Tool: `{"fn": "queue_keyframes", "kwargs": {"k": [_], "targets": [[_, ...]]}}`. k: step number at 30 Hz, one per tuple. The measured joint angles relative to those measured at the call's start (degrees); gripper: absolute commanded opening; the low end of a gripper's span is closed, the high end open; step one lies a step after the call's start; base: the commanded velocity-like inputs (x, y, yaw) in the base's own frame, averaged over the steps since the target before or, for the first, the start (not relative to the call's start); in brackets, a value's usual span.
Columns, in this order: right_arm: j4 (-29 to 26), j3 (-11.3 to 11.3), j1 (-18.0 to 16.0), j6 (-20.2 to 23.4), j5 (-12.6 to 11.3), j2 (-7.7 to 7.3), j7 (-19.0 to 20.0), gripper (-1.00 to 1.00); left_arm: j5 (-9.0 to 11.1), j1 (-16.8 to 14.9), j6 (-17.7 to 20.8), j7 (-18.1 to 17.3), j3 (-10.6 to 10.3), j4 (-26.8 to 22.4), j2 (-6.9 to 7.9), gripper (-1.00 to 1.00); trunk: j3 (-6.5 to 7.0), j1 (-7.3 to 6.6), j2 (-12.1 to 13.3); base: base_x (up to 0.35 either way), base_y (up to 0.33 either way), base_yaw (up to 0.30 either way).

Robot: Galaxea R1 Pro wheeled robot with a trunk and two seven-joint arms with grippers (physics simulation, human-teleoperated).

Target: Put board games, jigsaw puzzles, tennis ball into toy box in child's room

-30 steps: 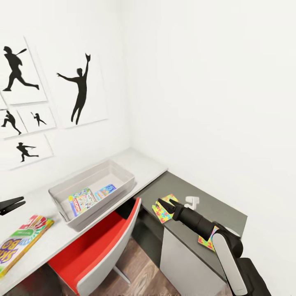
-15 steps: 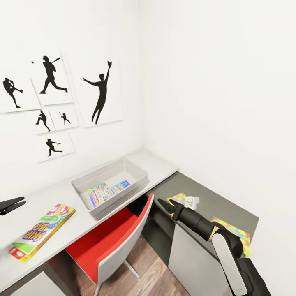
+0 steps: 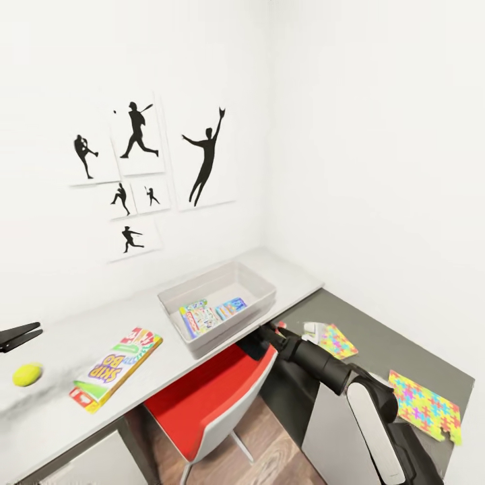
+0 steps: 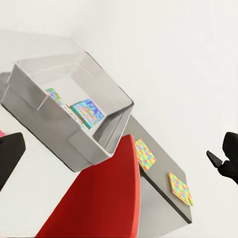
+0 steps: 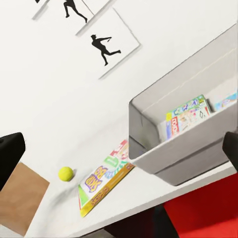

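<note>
The grey toy box (image 3: 266, 291) stands on the white table with two board games (image 3: 202, 317) lying flat inside it. A third board game (image 3: 116, 368) rests on the table to its left, and the tennis ball (image 3: 27, 374) lies further left. Two jigsaw puzzles (image 3: 337, 340) (image 3: 424, 408) sit on the dark desk at right. My right gripper (image 3: 267, 331) hovers open and empty between the red chair and the nearer puzzle. In the right wrist view its fingertips (image 5: 9, 151) are spread wide, facing the toy box (image 5: 178, 156), board game (image 5: 105, 178) and ball (image 5: 65, 173). My left gripper (image 3: 27, 331) is open at the left edge.
A red chair (image 3: 209, 397) is tucked under the white table (image 3: 67, 411) in front of the toy box. The dark desk (image 3: 377, 350) meets the table at the corner. Silhouette pictures (image 3: 205, 158) hang on the wall.
The camera has swung left, so everything has shifted right and the tennis ball has come into view. My right gripper has moved off the nearer puzzle toward the chair, empty.
</note>
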Motion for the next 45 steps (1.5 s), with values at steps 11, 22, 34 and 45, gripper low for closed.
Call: {"fn": "queue_keyframes", "kwargs": {"k": [11, 22, 34, 45], "targets": [[0.0, 0.1, 0.0, 0.0, 0.0, 0.00, -0.1, 1.00, 0.0, 0.0, 0.0, 0.0, 0.0, 0.0, -0.19, 1.00, 0.89, 0.00, 0.0, 0.000, 0.251, 0.197], [0.0, 0.2, 0.0, 0.0, 0.0, 0.00, -0.1, 1.00, 0.0, 0.0, 0.0, 0.0, 0.0, 0.0, -0.23, 1.00, 1.77, 0.00, 0.0, 0.000, 0.281, 0.197], [0.0, 0.3, 0.0, 0.0, 0.0, 0.01, -0.3, 1.00, 0.0, 0.0, 0.0, 0.0, 0.0, 0.0, -0.23, 1.00, 2.72, 0.00, 0.0, 0.000, 0.178, 0.197], [0.0, 0.4, 0.0, 0.0, 0.1, 0.00, -0.2, 1.00, 0.0, 0.0, 0.0, 0.0, 0.0, 0.0, -0.25, 1.00, 3.60, 0.00, 0.0, 0.000, 0.266, 0.197]]}}
